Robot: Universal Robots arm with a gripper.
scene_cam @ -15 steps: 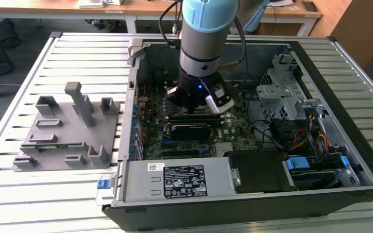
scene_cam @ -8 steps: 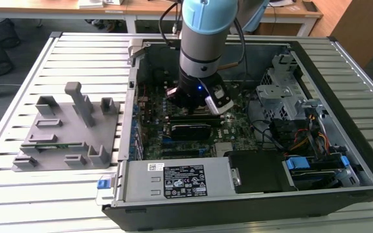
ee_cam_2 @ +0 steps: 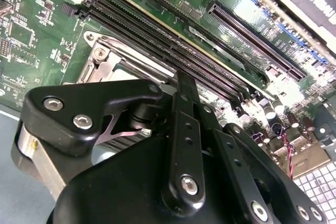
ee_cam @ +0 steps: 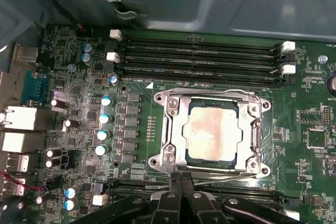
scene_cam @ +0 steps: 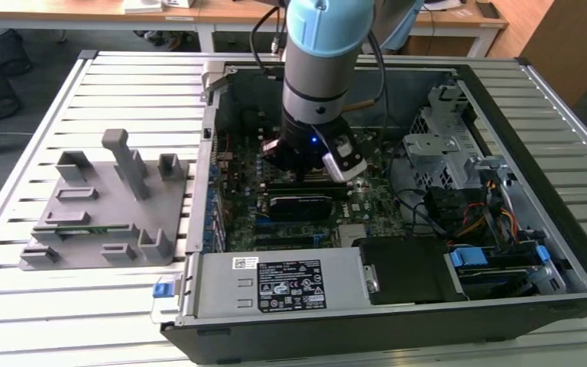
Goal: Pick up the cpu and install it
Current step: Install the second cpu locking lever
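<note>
The cpu (ee_cam: pixel 212 132), a flat square chip with a dull silver top, lies inside the metal-framed socket (ee_cam: pixel 173 124) on the green motherboard in the first wrist view. The frame's plate sits around its edges. My gripper (ee_cam: pixel 181 179) hangs just off the socket frame's edge, a little above the board, with its two black fingers (ee_cam: pixel 174 187) together and nothing between them. In the exterior view the gripper (scene_cam: pixel 309 167) is low over the middle of the motherboard (scene_cam: pixel 238 164) inside the open computer case. The second wrist view shows the gripper's black linkage over the socket frame (ee_cam_2: pixel 102 59).
Several empty memory slots (ee_cam: pixel 199 59) run alongside the socket. A grey holder (scene_cam: pixel 110 202) with a green memory stick (scene_cam: pixel 79 228) stands on the slatted table at the exterior view's left. The power supply (scene_cam: pixel 273 287), a drive cage (scene_cam: pixel 442 141) and cables (scene_cam: pixel 477 222) crowd the case.
</note>
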